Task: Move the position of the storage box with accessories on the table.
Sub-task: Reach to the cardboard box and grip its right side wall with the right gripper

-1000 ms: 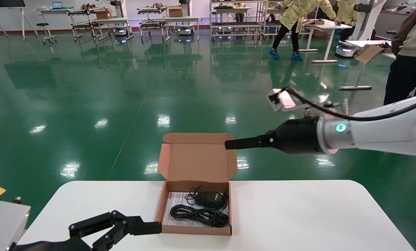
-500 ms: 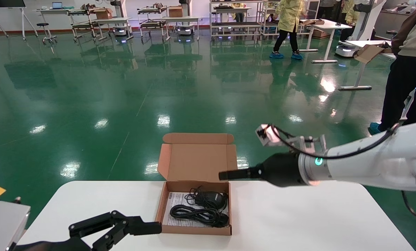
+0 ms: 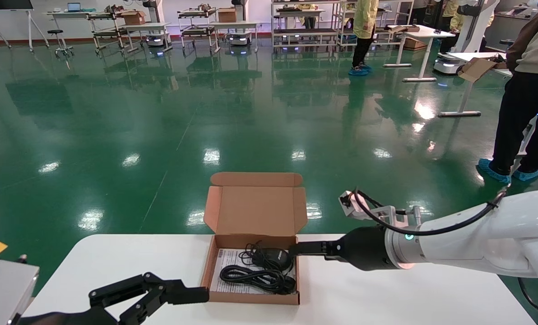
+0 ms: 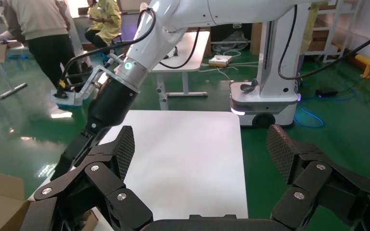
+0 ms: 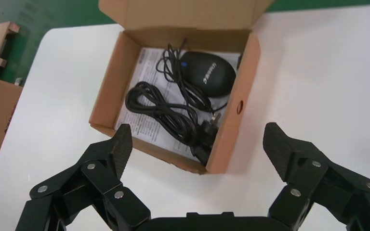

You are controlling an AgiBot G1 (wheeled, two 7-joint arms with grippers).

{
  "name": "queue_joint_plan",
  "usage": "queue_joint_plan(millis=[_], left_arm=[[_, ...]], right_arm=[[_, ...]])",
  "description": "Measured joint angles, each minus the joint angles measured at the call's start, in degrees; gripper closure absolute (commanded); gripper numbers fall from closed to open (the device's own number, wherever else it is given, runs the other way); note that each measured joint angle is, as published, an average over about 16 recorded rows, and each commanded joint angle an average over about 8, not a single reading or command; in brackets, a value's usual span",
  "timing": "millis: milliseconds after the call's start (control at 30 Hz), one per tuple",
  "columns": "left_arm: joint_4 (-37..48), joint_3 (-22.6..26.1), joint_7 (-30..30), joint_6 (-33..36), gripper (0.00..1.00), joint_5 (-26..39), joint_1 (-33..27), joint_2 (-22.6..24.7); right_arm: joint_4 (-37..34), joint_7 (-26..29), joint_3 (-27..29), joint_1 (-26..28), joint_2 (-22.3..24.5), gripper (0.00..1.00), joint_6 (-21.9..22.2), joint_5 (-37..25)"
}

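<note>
The right gripper [image 5: 197, 159] is hovering with its jaws spread wide, nothing between them, just off the right wall of the storage box [image 3: 250, 295]; in the right wrist view the box is lying directly beyond its fingertips, the near right corner between the two open fingers. The left gripper [image 3: 151, 298] is hovering well above the tabletop [image 3: 386, 293], jaws likewise apart, its tip lining up with the box's left wall in the head view. They are to either side of the box, so the box's front-to-back axis is running between them. I judge that a squeeze or push from the sides is what the move is calling for.

One box is sitting there, lid standing open behind it. Inside: one coiled black cable [image 5: 168, 113], one black oval device [image 5: 208, 73], one printed sheet [image 5: 144, 67].
</note>
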Motion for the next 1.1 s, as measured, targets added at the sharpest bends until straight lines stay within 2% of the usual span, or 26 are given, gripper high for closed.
queue_joint_plan(millis=[367,800,1100], left_arm=[[0.00,0.04,0.02,-0.02,0.00,-0.03,-0.01,-0.02],[0.00,0.08,0.04,-0.04,0.00,-0.06,-0.02,-0.03],[0.00,0.11,0.06,-0.05,0.00,-0.08,-0.02,-0.05]], right_arm=[[5.33,3.56,-1.65,-3.13,-0.09,0.00,1.80,-1.83],[14.17,9.51,-4.47,-8.35,0.12,0.00,7.87,-4.39],[17.43,12.16,-5.89,-11.09,0.71,0.00,11.56,-5.80]])
